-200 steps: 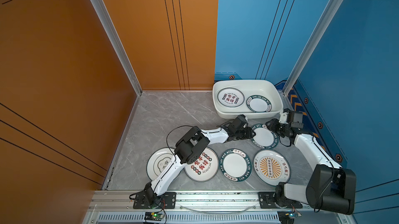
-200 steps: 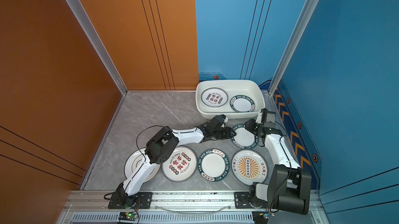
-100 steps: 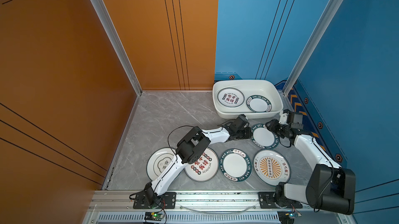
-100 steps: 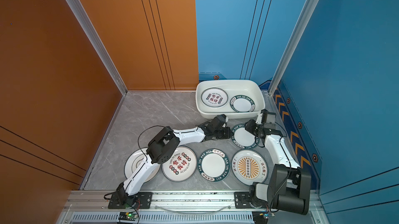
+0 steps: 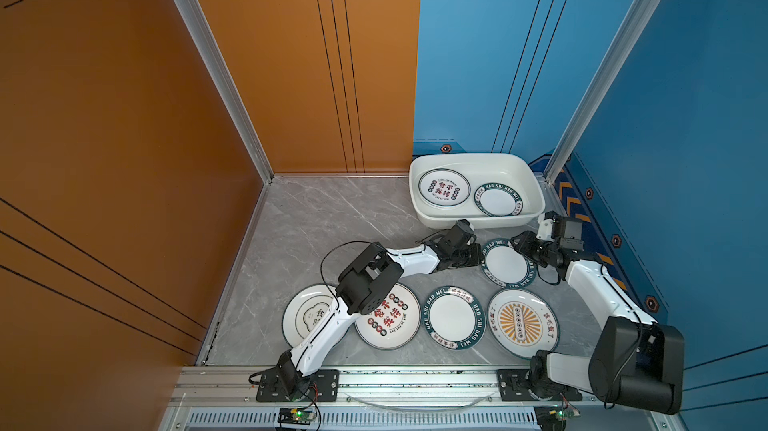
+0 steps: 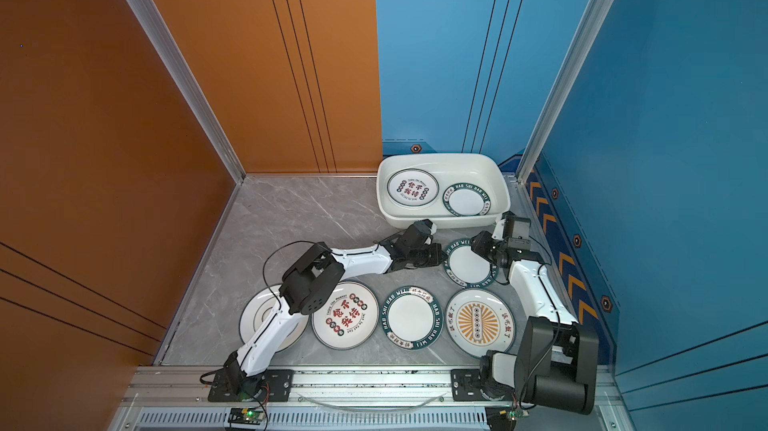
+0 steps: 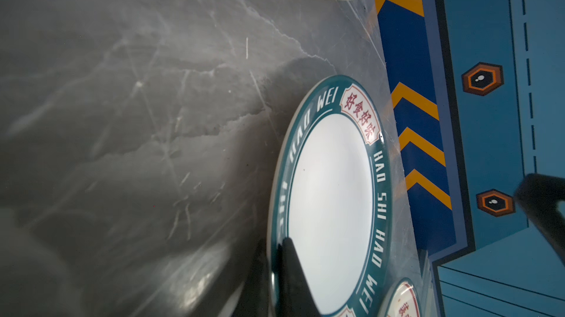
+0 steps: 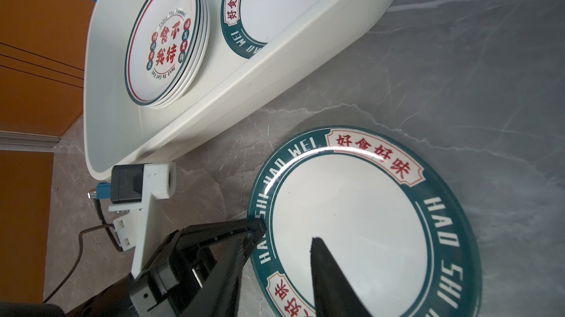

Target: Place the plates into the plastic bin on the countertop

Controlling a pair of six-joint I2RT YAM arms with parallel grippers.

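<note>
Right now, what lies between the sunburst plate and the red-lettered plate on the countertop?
A teal-rimmed HAO SHI HAO WEI plate lies between the sunburst plate and the red-lettered plate, in both top views.

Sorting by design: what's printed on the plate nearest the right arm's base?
That plate bears an orange sunburst flanked by red lettering; clearest in a top view.

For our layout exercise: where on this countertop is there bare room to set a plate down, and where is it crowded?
Free: the countertop stretch bordered by the orange walls, the plastic bin and the left arm. Crowded: the front row of four plates, and the teal-rimmed plate just before the bin.
</note>
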